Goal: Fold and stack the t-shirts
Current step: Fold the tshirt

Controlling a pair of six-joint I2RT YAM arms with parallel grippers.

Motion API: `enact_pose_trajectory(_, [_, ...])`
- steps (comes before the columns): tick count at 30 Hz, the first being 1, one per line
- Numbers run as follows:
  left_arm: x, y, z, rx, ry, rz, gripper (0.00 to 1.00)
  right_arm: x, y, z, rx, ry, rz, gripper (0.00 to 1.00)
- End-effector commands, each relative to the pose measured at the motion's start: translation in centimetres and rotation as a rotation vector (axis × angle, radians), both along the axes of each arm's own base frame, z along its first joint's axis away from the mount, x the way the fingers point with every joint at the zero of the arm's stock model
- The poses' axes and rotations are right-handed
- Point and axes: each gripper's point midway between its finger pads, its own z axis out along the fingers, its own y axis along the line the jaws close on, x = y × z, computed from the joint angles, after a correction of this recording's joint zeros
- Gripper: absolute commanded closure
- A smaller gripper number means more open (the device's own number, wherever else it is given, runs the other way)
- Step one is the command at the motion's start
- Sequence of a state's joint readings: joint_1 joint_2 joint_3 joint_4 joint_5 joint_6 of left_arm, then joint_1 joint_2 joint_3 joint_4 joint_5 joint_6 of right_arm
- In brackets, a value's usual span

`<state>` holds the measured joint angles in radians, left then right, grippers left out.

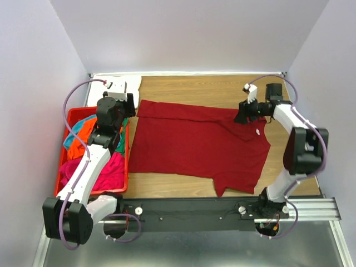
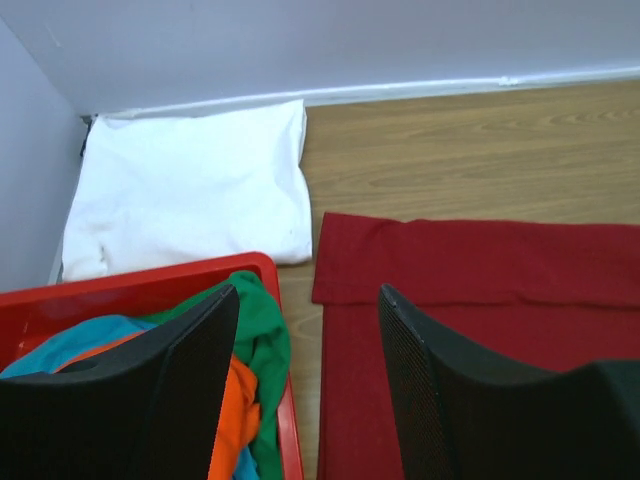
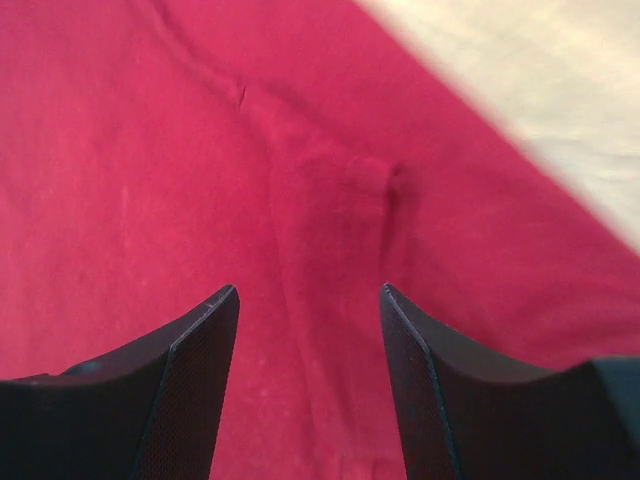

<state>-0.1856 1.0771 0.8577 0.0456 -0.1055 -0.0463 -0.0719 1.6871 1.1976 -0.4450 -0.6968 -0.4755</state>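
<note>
Nearest the arm bases, the dark red t-shirt (image 1: 194,147) lies spread flat on the wooden table (image 1: 194,86), one sleeve pointing back toward the bases. The right gripper (image 3: 308,292) hangs just over the shirt's right end, its fingers apart with nothing between them. Directly beneath it a raised seam runs through the cloth with a small pucker, and pale table shows past the cloth's edge, ahead and to its right.

The left gripper (image 2: 308,295) is likewise released and empty, poised over the strip of table between the shirt's left edge and the red bin (image 2: 130,285). Under its left finger, a green shirt (image 2: 262,340), an orange shirt (image 2: 235,410) and a teal shirt (image 2: 80,340) are heaped in the bin. A magenta pink shirt (image 1: 114,167) lies nearer the bases in the same bin.

Just ahead and to this gripper's right, the red shirt's far edge is folded back on itself in a band. Farther ahead and to its left, a folded white t-shirt (image 2: 190,190) rests in the table's far corner, just beyond the bin's rim.
</note>
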Motion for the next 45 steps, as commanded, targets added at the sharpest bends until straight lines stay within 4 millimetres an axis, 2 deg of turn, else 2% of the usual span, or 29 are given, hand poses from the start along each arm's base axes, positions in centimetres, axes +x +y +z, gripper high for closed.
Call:
enact_pose_trajectory(1, [-1.1,0.1,-1.1,0.03,0.017,-0.008,0.34,-1.1,2.2,-1.3,0.1,0.148,0.124,0.34])
enact_pose_trajectory(2, [-1.2,0.0,-1.2,0.028,0.014,-0.013,0.34,-0.5,2.2,-2.7,0.114,0.194,0.113,0.34])
enact_pose_trajectory(3, [-1.3,-0.3,-0.9,0.025,0.007,-0.022,0.34,0.0,2.3,-2.8,0.119,0.203,0.111,0.34])
enact_pose_trajectory(4, [-1.3,-0.2,-0.8,0.026,0.004,-0.023,0.34,1.3,2.2,-2.2,0.115,0.181,0.109,0.34])
enact_pose_trajectory(5, [-1.3,-0.2,-0.7,0.027,0.0,-0.021,0.34,1.7,2.1,-3.6,0.123,0.224,0.097,0.33])
enact_pose_trajectory(6, [-1.2,-0.2,-0.7,0.03,0.003,-0.022,0.34,2.6,2.1,-3.1,0.124,0.215,0.1,0.33])
enact_pose_trajectory(8, [-1.2,-0.3,-0.7,0.029,0.006,-0.025,0.35,3.1,2.1,-4.6,0.122,0.257,0.096,0.33])
enact_pose_trajectory(15, [-1.2,-0.5,-0.4,0.026,0.001,-0.038,0.35,4.0,2.2,-6.8,0.094,0.301,0.1,0.33])
enact_pose_trajectory(22, [-1.0,-1.1,-0.8,0.018,0.012,-0.066,0.35,3.0,3.1,-8.2,0.098,0.349,0.13,0.39])
enact_pose_trajectory(25, [-0.8,-1.2,-1.0,0.02,0.02,-0.071,0.36,2.5,3.5,-7.9,0.107,0.352,0.143,0.54])
enact_pose_trajectory(26, [-0.8,-1.2,-1.0,0.021,0.021,-0.07,0.36,2.5,3.6,-7.3,0.107,0.339,0.147,0.61])
enact_pose_trajectory(31, [-0.8,-1.2,-1.1,0.021,0.024,-0.07,0.36,1.9,3.8,-5.1,0.123,0.299,0.162,0.73])
enact_pose_trajectory(37, [-0.8,-1.1,-1.1,0.022,0.024,-0.067,0.36,-0.2,4.8,-3.3,0.123,0.283,0.191,0.84])
enact_pose_trajectory(38, [-0.8,-1.1,-1.1,0.024,0.024,-0.065,0.36,-1.3,5.9,-3.7,0.118,0.299,0.224,0.84])
enact_pose_trajectory(40, [-0.8,-1.1,-1.2,0.024,0.027,-0.067,0.36,-2.6,6.9,-3.8,0.108,0.316,0.257,0.84])
enact_pose_trajectory(42, [-0.8,-1.1,-1.2,0.024,0.027,-0.065,0.36,-4.5,8.7,-4.0,0.07,0.319,0.329,0.82])
enact_pose_trajectory(43, [-0.8,-1.0,-1.2,0.025,0.028,-0.061,0.36,-6.0,9.1,-4.5,0.036,0.338,0.353,0.8])
enact_pose_trajectory(44, [-0.8,-1.1,-1.3,0.026,0.03,-0.062,0.36,-6.9,9.7,-4.8,0.004,0.337,0.384,0.76])
enact_pose_trajectory(45, [-0.8,-1.0,-1.3,0.026,0.03,-0.058,0.36,-8.3,11.2,-5.2,-0.035,0.339,0.444,0.66])
